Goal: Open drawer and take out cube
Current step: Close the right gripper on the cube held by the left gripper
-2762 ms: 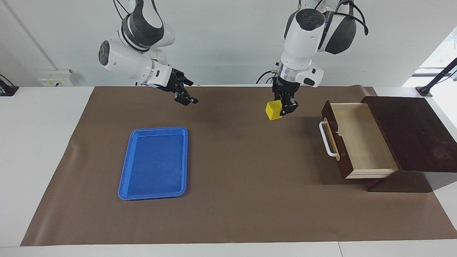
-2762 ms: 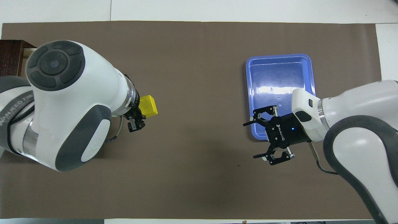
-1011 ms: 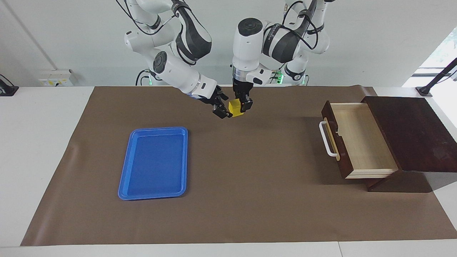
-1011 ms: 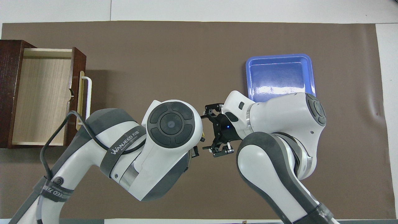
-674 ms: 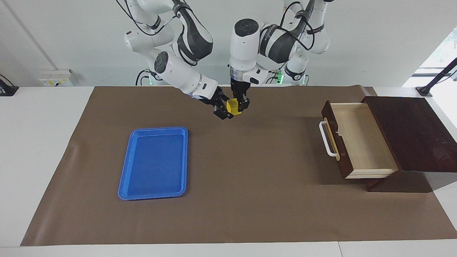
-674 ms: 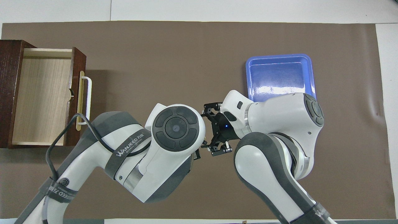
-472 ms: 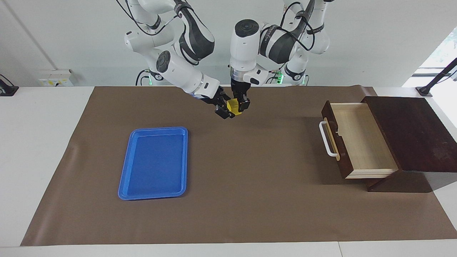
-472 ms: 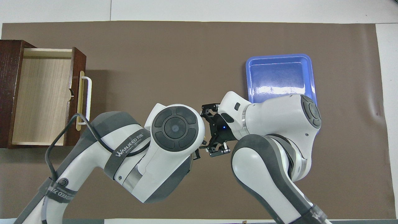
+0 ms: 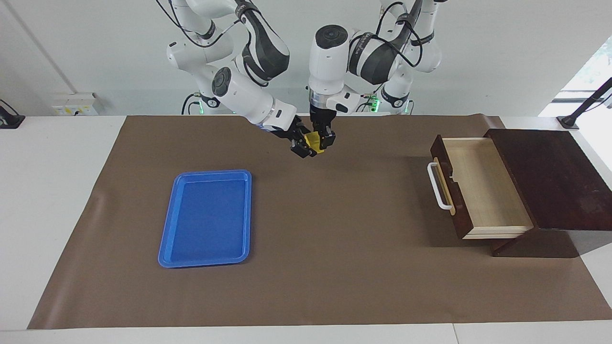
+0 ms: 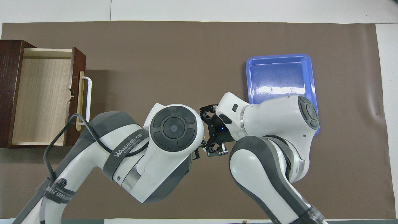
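Observation:
The drawer (image 9: 480, 188) of the dark wood box stands pulled open toward the left arm's end of the table. Its pale interior is empty, also in the overhead view (image 10: 43, 96). My left gripper (image 9: 320, 141) points down over the mat's middle near the robots, shut on the yellow cube (image 9: 313, 140) and holding it in the air. My right gripper (image 9: 303, 141) reaches in from the side, open, with its fingers straddling the cube. In the overhead view the left arm's wrist hides the cube, and the right gripper (image 10: 209, 130) shows beside it.
A flat blue tray (image 9: 205, 217) lies on the brown mat toward the right arm's end, partly covered by the right arm in the overhead view (image 10: 279, 77). The drawer's white handle (image 9: 436, 187) sticks out toward the mat's middle.
My left gripper carried the cube from beside the drawer to over the mat's middle. My right gripper came in to meet it and now has its fingers around the cube.

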Robot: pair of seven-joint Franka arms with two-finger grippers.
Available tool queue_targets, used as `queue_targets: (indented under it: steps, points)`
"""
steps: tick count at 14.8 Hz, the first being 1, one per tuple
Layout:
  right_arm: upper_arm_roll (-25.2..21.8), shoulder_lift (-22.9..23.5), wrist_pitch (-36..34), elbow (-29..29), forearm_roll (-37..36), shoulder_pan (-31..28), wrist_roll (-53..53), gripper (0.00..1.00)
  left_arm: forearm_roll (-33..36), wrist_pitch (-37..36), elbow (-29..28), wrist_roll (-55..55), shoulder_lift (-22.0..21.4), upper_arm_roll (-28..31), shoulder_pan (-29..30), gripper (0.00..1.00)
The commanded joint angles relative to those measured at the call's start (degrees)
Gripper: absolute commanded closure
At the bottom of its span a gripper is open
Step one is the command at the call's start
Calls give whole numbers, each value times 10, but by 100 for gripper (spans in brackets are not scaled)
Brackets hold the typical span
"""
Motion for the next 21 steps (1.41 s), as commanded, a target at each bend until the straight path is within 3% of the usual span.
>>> queue_targets:
  steps: [1,10,12,14,15,16,18,21]
  points:
    - [-1,6,10,5,11,4,0,100,-8,11,-19,-5,-16,8,-7,100]
    - [-1,9,7,19,11,10,2,100,-8,11,-16,0,-15,8,-6,100]
    - [-1,11,8,20,11,11,3,100,-7,11,-11,1,-15,9,-5,80]
    - [-1,11,8,21,11,11,5,100,-7,10,-7,5,-14,9,-4,76]
    - [-1,11,8,21,11,11,5,100,-7,10,-7,6,-15,9,-3,61]
    - [-1,11,7,21,11,11,5,100,-6,10,-7,11,-15,9,-2,31]
    - [-1,11,8,21,12,11,5,100,-6,9,-4,16,-16,12,0,0]
    - [-1,11,7,21,12,11,5,100,-6,-10,-3,36,-33,14,35,0]
